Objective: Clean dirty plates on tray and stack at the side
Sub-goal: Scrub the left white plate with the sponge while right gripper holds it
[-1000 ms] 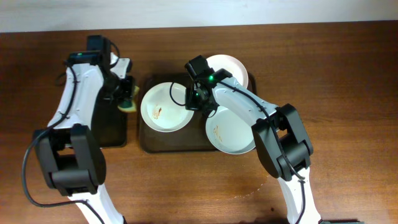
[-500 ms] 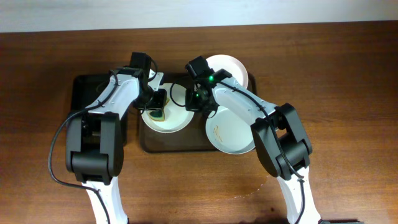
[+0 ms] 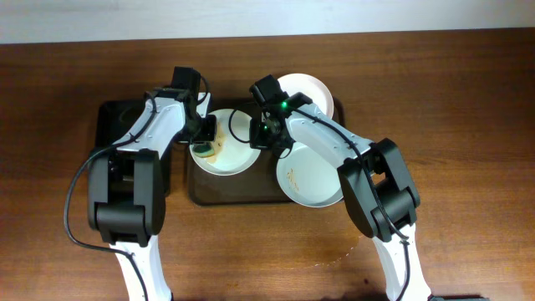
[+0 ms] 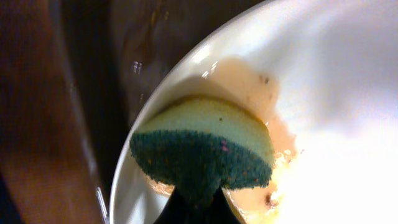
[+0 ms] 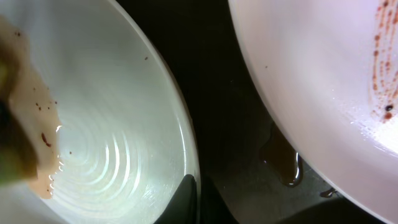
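Note:
Three white plates lie on the dark brown tray (image 3: 242,191): a left plate (image 3: 234,157), a back right plate (image 3: 313,90) and a front right plate (image 3: 313,180) with a brown smear. My left gripper (image 3: 203,140) is shut on a yellow and green sponge (image 4: 205,149) pressed on the left plate's (image 4: 323,93) left inner side, where a brownish smear is spread. My right gripper (image 3: 266,135) is shut on that plate's right rim (image 5: 186,180). The smeared front right plate shows in the right wrist view (image 5: 323,81).
A smaller black tray (image 3: 125,125) stands left of the brown tray, under the left arm. A small puddle of brown liquid (image 5: 283,155) lies on the tray floor between the plates. Bare wooden table (image 3: 451,125) surrounds the trays.
My left arm swung right from the black tray, carrying the sponge onto the left plate, then slid it slightly left toward the rim. The right gripper stayed on the plate's rim.

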Tool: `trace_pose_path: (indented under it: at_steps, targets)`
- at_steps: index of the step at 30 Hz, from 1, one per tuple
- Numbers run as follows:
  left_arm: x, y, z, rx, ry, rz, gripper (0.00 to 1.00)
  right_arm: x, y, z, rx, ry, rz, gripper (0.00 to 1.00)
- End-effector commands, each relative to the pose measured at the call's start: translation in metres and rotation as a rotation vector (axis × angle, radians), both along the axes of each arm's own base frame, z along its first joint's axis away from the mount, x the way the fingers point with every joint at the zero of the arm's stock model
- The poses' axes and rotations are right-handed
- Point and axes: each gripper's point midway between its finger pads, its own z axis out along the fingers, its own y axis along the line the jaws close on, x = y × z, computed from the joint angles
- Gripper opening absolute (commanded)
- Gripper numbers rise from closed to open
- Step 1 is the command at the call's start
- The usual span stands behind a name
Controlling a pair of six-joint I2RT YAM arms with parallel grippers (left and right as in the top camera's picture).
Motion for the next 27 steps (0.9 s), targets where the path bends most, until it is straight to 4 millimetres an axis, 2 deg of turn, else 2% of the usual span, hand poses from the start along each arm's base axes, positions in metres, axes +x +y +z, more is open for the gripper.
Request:
trace_pose_path:
  at_steps: [1, 3, 5, 6, 10, 11, 13, 15, 16, 18, 20, 23, 27]
  targets:
    - [-0.048, 0.011, -0.027, 0.066, 0.200, 0.007, 0.01, 0.002, 0.000, -0.002, 0.001, 0.004, 0.002, 0.04]
    - [-0.043, -0.037, -0.020, -0.203, 0.176, -0.090, 0.01, 0.002, 0.000, -0.002, 0.001, 0.005, 0.002, 0.04]
    - [-0.021, -0.065, -0.008, -0.367, 0.078, -0.126, 0.01, 0.002, 0.000, -0.002, 0.001, 0.005, 0.003, 0.04]
    - [-0.008, -0.069, -0.005, -0.384, 0.025, -0.129, 0.01, 0.002, 0.000, -0.002, 0.001, 0.005, 0.003, 0.04]
    - [0.023, -0.051, -0.011, -0.272, -0.080, -0.032, 0.01, 0.002, 0.000, -0.002, 0.001, 0.004, 0.002, 0.04]
    - [0.024, -0.034, -0.017, -0.178, -0.077, 0.030, 0.01, 0.002, 0.001, -0.002, 0.002, 0.002, 0.003, 0.04]
    - [0.011, -0.015, -0.024, -0.080, -0.023, 0.089, 0.01, 0.002, 0.001, -0.002, 0.003, 0.002, 0.003, 0.04]
    - [-0.021, 0.011, -0.030, 0.070, 0.098, 0.117, 0.01, 0.002, 0.001, -0.002, 0.003, 0.002, 0.002, 0.04]
    - [-0.035, 0.012, -0.031, 0.073, 0.153, 0.114, 0.01, 0.002, 0.001, -0.002, 0.003, 0.002, 0.002, 0.04]
    - [-0.057, -0.002, -0.029, 0.009, 0.250, 0.101, 0.01, 0.003, 0.001, -0.002, 0.005, -0.001, 0.003, 0.04]
    - [-0.064, -0.020, -0.027, -0.085, 0.283, 0.071, 0.01, 0.003, 0.001, -0.002, 0.006, 0.000, 0.003, 0.04]
    - [-0.043, -0.058, -0.017, -0.302, 0.198, -0.020, 0.01, 0.002, 0.002, -0.002, 0.011, 0.003, 0.005, 0.04]
    - [-0.002, -0.068, -0.010, -0.354, 0.019, -0.057, 0.01, 0.002, 0.002, -0.002, 0.011, 0.003, 0.005, 0.04]
